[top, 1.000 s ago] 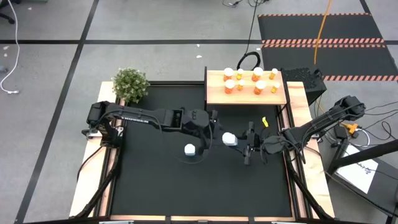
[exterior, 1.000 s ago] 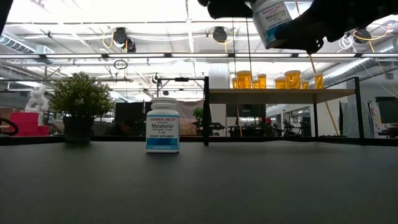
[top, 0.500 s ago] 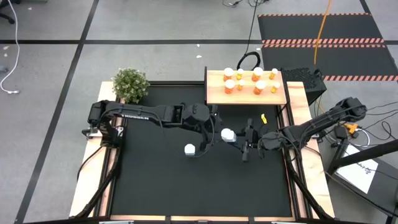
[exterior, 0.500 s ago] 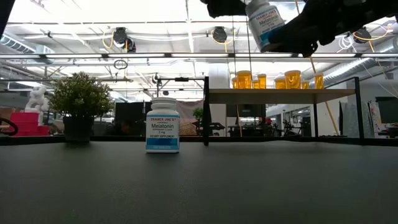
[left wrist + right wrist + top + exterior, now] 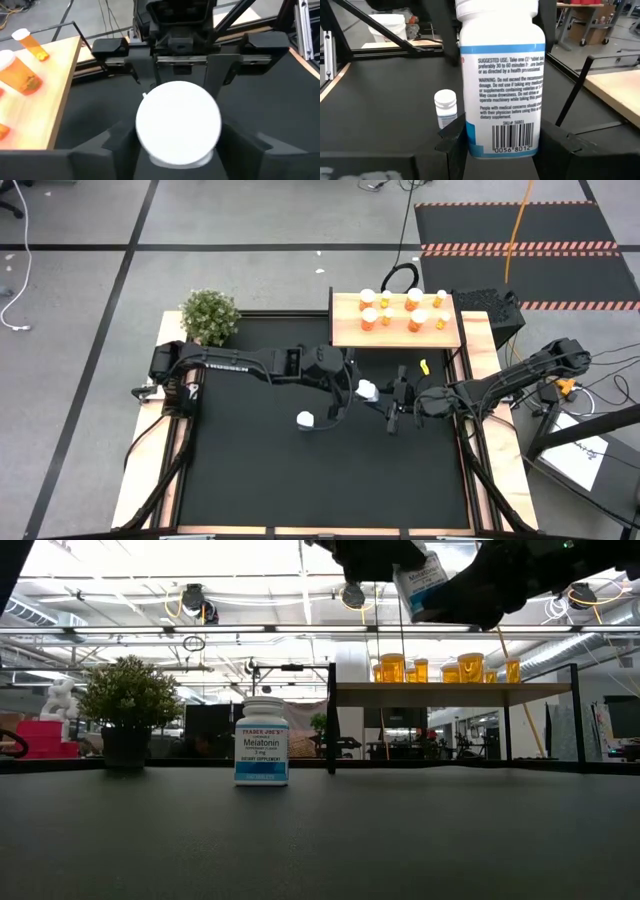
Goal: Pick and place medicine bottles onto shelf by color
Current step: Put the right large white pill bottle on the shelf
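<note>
A white cylindrical medicine bottle with a blue-edged printed label [image 5: 367, 390] is held in the air above the black counter mat [image 5: 250, 480], between the two arms and just in front of the pale light-wood shelf [image 5: 345, 335]. In the low view it hangs tilted, higher than the shelf top. The right gripper [image 5: 502, 142] has its dark fingers [image 5: 455, 145] clenched on the lower body of this bottle, one on each side, with the barcode facing the right wrist camera. The left gripper [image 5: 179, 150] meets the same bottle from the opposite side; its white cap fills the space between the left fingers [image 5: 117, 145], but whether they press on it or stand just clear cannot be told.

A second white bottle with a bluish label [image 5: 262, 741] stands upright on the counter, apart from both grippers. Eight orange bottles with white caps [image 5: 391, 312] stand on the shelf. A green bushy potted plant [image 5: 209, 315] sits at the counter's far left corner.
</note>
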